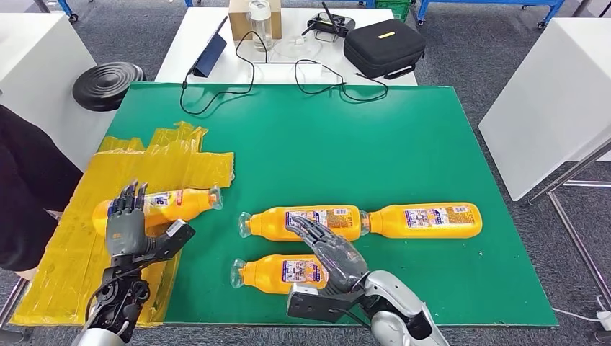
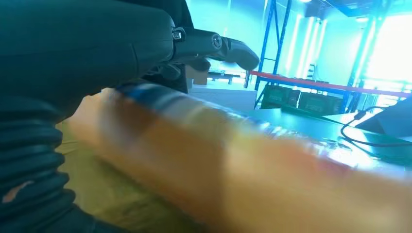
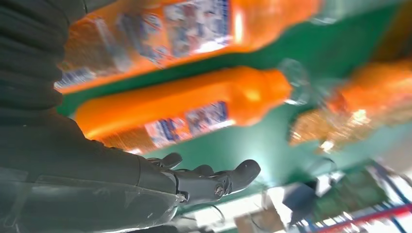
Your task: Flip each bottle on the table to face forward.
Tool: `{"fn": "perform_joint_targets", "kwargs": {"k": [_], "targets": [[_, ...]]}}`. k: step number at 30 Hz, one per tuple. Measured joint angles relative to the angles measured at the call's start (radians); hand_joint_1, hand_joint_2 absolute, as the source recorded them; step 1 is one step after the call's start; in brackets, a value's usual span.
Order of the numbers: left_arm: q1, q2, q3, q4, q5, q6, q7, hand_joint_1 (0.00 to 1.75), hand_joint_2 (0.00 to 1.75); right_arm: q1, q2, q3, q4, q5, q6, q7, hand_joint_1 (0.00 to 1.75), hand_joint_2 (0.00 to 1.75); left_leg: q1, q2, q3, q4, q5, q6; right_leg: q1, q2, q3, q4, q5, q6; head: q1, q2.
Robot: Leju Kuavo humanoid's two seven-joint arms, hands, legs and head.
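Several orange bottles lie on their sides on the green mat (image 1: 403, 144). One bottle (image 1: 169, 205) (image 2: 243, 170) rests on a yellow plastic sheet (image 1: 65, 245) at the left. My left hand (image 1: 128, 227) (image 2: 214, 46) lies over its base end, fingers stretched across it and thumb out to the side. A middle bottle (image 1: 302, 222) and a right bottle (image 1: 425, 220) lie end to end. A front bottle (image 1: 270, 272) lies nearer me. My right hand (image 1: 328, 252) (image 3: 209, 179) hovers open above the front and middle bottles, holding nothing. The right wrist view shows two bottles (image 3: 184, 111) (image 3: 194, 24) close by.
A person in dark clothing (image 1: 29, 194) stands at the left edge. Behind the mat a white table carries a black case (image 1: 383, 47), cables and a tablet. A black round disc (image 1: 108, 83) sits back left. A white table (image 1: 547, 101) stands to the right.
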Motion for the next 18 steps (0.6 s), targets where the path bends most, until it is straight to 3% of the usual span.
{"fn": "perform_joint_targets", "kwargs": {"k": [18], "targets": [[0.01,-0.021,0.041,-0.002,0.041,0.0,-0.046,0.0,0.0,-0.061,-0.006,0.004,0.132,0.064,0.036,0.044,0.0,1.75,0.0,0.0,0.0,0.0,0.0,0.0,0.0,0.0,0.0,0.0,0.0,0.0,0.0,0.0]]}}
